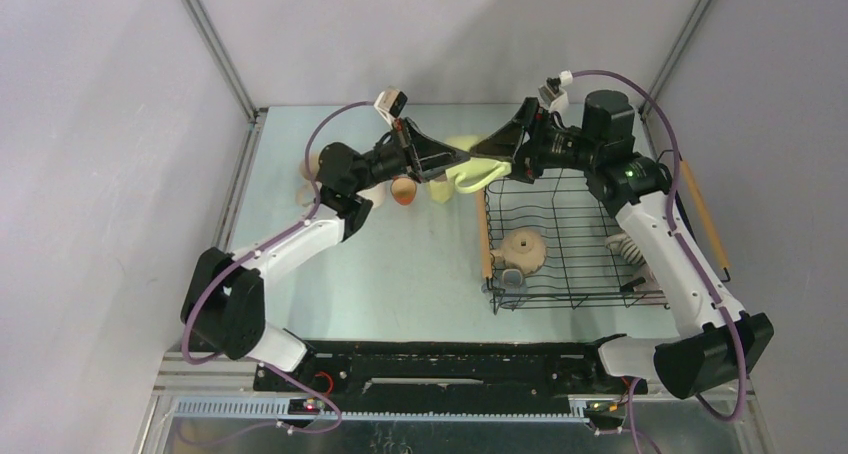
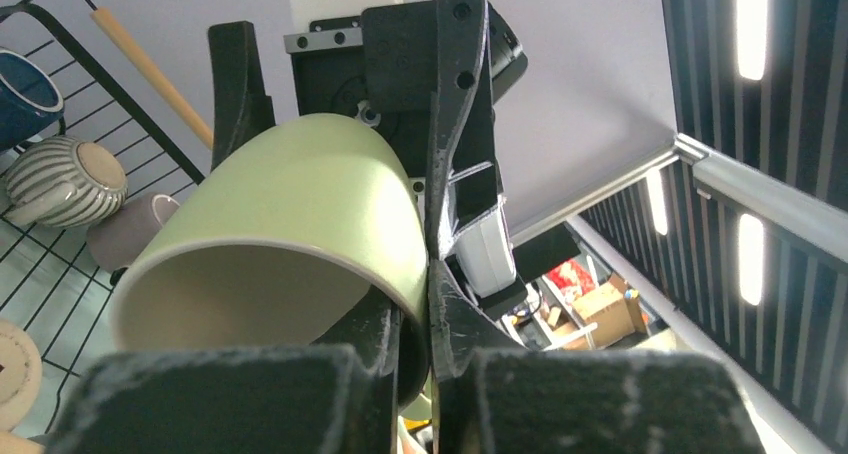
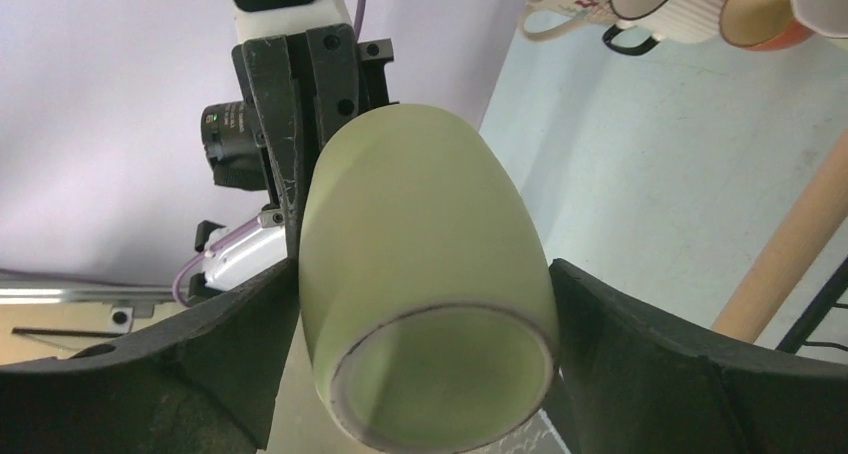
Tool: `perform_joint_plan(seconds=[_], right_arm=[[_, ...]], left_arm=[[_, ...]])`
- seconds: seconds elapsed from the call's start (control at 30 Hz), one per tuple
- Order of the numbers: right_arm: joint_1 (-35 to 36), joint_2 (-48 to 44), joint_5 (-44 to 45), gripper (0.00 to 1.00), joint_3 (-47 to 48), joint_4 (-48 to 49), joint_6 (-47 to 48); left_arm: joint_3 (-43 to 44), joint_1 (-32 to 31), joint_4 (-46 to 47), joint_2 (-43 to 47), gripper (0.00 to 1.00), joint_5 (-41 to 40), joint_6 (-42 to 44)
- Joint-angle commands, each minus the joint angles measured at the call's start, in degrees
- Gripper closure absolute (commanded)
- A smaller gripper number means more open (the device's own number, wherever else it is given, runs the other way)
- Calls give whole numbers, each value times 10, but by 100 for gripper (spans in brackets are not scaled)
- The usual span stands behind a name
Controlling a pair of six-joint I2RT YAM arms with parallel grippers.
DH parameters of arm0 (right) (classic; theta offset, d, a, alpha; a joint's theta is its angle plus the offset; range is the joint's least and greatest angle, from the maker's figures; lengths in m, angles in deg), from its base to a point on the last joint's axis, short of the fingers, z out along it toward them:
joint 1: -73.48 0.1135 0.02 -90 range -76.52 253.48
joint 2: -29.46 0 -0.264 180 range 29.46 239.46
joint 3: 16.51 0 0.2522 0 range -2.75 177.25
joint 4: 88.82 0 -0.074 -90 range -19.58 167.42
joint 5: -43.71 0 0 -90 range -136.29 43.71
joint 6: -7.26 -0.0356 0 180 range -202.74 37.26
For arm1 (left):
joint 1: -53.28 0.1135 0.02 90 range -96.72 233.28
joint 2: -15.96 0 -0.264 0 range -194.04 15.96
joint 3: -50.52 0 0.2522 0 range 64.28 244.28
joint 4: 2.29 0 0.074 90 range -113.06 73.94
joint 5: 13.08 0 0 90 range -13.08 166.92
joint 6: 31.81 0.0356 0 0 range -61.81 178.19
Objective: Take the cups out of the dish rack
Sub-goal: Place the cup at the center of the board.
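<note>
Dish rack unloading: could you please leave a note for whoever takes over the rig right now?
Left claw: shut on the green cup at its rim.
Right claw: open around the same cup's body. It looks like a handover in the air, beyond the rack.
Done: orange cup and at least two more stand on the table, far left.
Left: tan cup, grey cup, ribbed cup and blue cup are in the rack; the green cup needs setting down.
</note>
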Motion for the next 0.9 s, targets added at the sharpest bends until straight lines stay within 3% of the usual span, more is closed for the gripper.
perform_joint_plan(seconds=[0.0, 0.5, 0.87], right_arm=[[12, -25, 46, 1, 0, -10, 25], [15, -70, 110, 1, -4, -61, 63], [15, -94, 143, 0, -9, -87, 81]], left_arm=[[-17, -7, 29, 30, 100, -43, 5], [-21, 10, -75, 76, 100, -70, 85], [0, 34, -294, 150, 100, -87, 245]])
